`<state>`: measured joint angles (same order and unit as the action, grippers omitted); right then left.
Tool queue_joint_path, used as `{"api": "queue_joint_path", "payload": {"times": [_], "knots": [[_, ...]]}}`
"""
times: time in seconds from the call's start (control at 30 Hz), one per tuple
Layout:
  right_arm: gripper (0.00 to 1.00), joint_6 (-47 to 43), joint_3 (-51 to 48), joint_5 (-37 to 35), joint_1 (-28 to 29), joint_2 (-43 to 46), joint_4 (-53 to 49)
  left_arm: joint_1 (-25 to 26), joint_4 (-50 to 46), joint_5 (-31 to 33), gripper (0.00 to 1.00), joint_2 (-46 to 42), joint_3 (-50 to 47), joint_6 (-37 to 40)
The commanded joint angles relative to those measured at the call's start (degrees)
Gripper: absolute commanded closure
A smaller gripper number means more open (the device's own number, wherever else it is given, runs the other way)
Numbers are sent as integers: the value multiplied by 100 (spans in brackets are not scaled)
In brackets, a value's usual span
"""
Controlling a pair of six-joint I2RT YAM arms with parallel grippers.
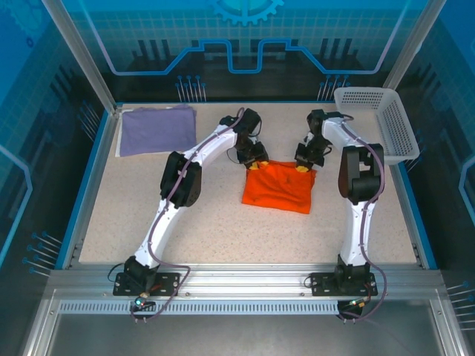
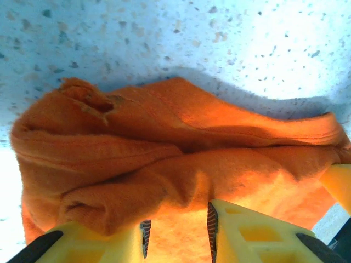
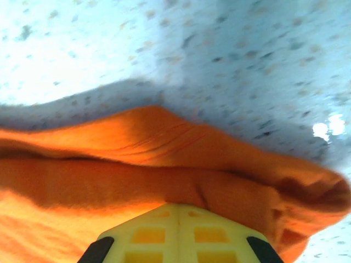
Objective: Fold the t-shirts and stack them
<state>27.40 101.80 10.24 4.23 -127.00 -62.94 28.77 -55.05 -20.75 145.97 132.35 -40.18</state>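
1. Top view: the orange t-shirt (image 1: 280,189), partly folded, lies on the surface (image 1: 208,230) with both jaws at its far edge. The folded lavender t-shirt (image 1: 156,130) rests well left of the left jaws. The white basket (image 1: 364,93), right of the right jaws, looks empty.
2. Left wrist: the left jaws are part open, with bunched orange cloth between them.
3. Right wrist: the right jaws are closed against the hem; I cannot tell if they pinch it. The next fold probably needs both corners gripped.

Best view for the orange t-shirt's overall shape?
Top external: the whole orange t-shirt shows as a folded rectangle. Both wrist views give close-ups of its bunched edge, no outline.
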Motion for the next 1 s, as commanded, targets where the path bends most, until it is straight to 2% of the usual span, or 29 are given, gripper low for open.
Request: {"api": "queue_joint_path", "payload": {"times": [0.0, 0.17, 0.33, 0.4, 0.57, 0.67, 0.83, 0.9, 0.97], "knots": [[100, -12, -170, -203, -232, -68, -25, -82, -277, 151, 66, 182, -45, -36], [100, -127, -335, -291, -348, -74, 40, -138, -425, 317, 66, 230, -142, -14], [100, -238, -287, -74, -312, -30, 47, -103, -443, 316, 66, 58, 31, 206], [100, -354, -145, 81, -267, 131, -43, -76, -461, 344, 62, -155, 151, 412], [100, -593, 227, 610, -85, 676, -512, -108, -490, 569, 42, -781, 159, 1122], [93, -604, 39, 758, -3, 1215, -604, -134, -575, 702, 34, -887, 167, 1632], [84, -668, -551, 895, 18, 2140, -790, -160, -707, 958, 29, -610, 241, 2189], [77, -719, -853, 835, 6, 2591, -888, -160, -736, 1109, 29, -474, 310, 2356], [67, -753, -1206, 825, -14, 3068, -976, -153, -712, 1243, 28, -349, 366, 2441]]}}
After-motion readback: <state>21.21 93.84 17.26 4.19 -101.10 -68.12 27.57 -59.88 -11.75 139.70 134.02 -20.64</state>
